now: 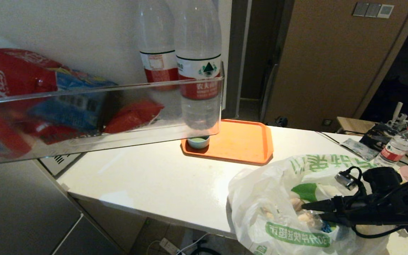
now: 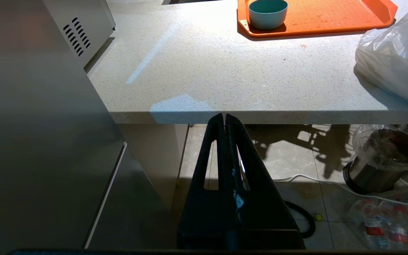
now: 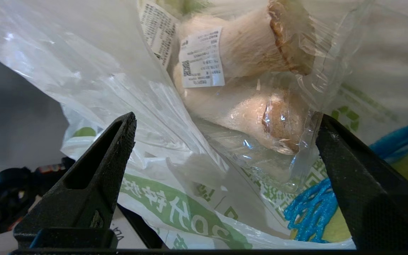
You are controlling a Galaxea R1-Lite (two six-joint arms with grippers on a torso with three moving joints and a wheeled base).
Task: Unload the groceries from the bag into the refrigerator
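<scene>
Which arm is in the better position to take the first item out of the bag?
The right. The right gripper is open at the mouth of the bag, its fingers either side of wrapped mushrooms. The left gripper is shut, below the counter edge.

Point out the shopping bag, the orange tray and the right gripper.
shopping bag [image 1: 260,198], head view, crinkled left side.
orange tray [image 1: 243,141], head view, bare floor.
right gripper [image 3: 221,141], right wrist view, gap between open fingertips.
</scene>
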